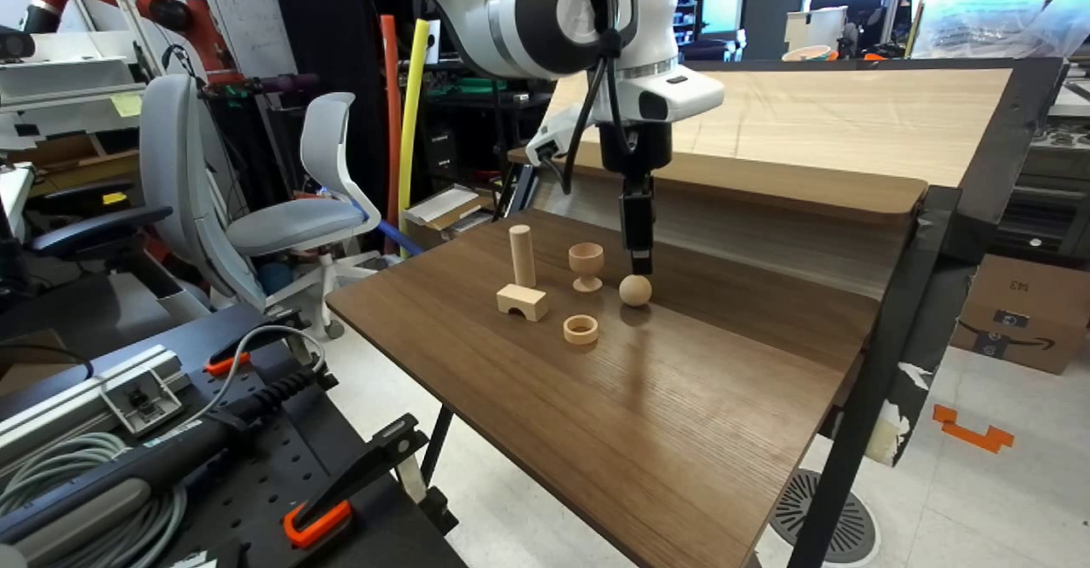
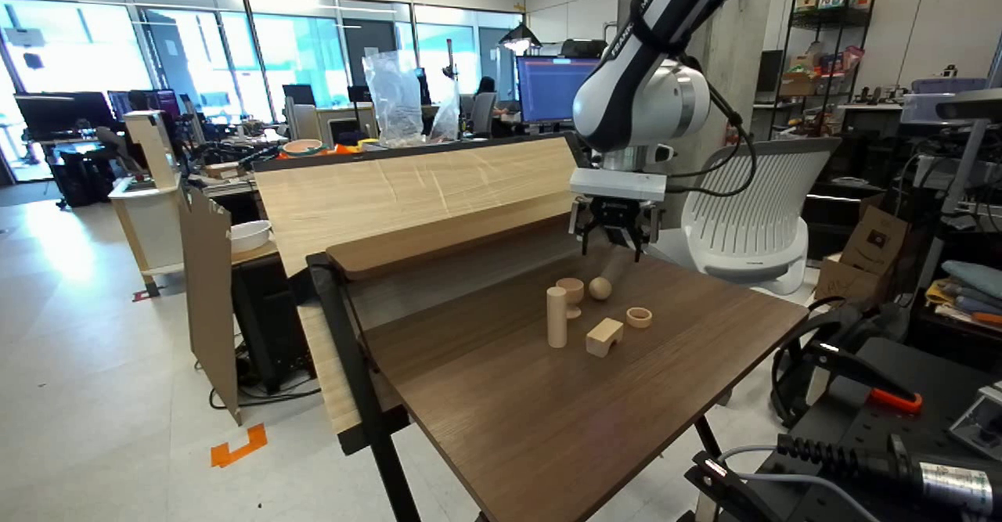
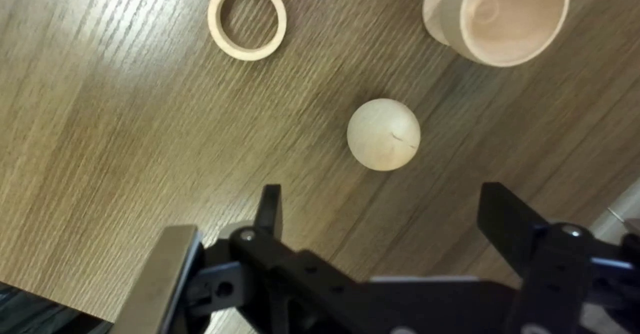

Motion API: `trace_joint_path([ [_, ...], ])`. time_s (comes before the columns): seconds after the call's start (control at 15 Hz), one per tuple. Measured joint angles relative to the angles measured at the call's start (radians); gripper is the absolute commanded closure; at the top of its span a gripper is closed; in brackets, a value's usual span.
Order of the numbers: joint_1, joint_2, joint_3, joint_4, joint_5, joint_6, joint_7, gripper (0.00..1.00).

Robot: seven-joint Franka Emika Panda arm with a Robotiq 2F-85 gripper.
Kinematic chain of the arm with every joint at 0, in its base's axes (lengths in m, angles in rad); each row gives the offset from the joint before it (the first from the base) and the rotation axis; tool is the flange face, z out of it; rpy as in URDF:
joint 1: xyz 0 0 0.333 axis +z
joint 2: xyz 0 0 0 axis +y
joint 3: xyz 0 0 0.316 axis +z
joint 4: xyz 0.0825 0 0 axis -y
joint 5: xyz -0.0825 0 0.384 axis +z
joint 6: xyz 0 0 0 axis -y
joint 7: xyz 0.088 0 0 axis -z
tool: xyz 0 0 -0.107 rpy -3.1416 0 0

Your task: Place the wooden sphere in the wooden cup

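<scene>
Hanging above the brown table top [image 1: 681,415], the gripper [image 3: 380,199] points downward, its two black fingers [image 3: 269,211] spread wide apart. In an exterior view the wooden sphere [image 1: 634,290] rests on the table top, outside the wooden cup [image 1: 586,257]: it lies to the right of the cup and slightly nearer, close by but apart. The wooden cup stands upright on a stem and round foot, its hollow bowl facing up. The gripper is apart from the sphere as well; in the wrist view the sphere lies between the fingers from left to right, but ahead of their tips, and a thin dark line marks its surface.

In that exterior view, a wooden ring [image 1: 581,339] lies flat, nearer than the sphere and to its left. Left of the ring sits an arched block [image 1: 522,297], its cut-out turned down to the table top, and just beyond it a plain wooden peg [image 1: 523,256] stands on end, apart from the block.

A white robot arm [image 1: 528,19] carries the gripper from above, a black cable [image 1: 610,44] strapped along it. A wooden shelf [image 1: 766,176] runs along the far side of the table top, a slanted pale panel [image 1: 809,117] above it. Grey chairs [image 1: 328,142] stand at the far left, and a black bench [image 1: 281,457] with an orange-handled clamp [image 1: 362,470] fills the near left.
</scene>
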Motion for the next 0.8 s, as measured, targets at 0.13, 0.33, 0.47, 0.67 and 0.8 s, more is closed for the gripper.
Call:
trace_joint_path([
  [0.13, 0.0, 0.021, 0.001, 0.025, 0.0, -0.021, 0.012, 0.0],
  [0.33, 0.0, 0.053, 0.004, 0.06, 0.003, -0.041, 0.018, 0.0],
  [0.47, 0.0, 0.074, 0.008, 0.082, 0.012, -0.057, 0.018, 0.0],
  [0.67, 0.0, 0.101, 0.014, 0.109, 0.019, -0.068, 0.018, 0.0],
  [0.8, 0.0, 0.117, 0.016, 0.126, 0.02, -0.069, 0.017, 0.0],
])
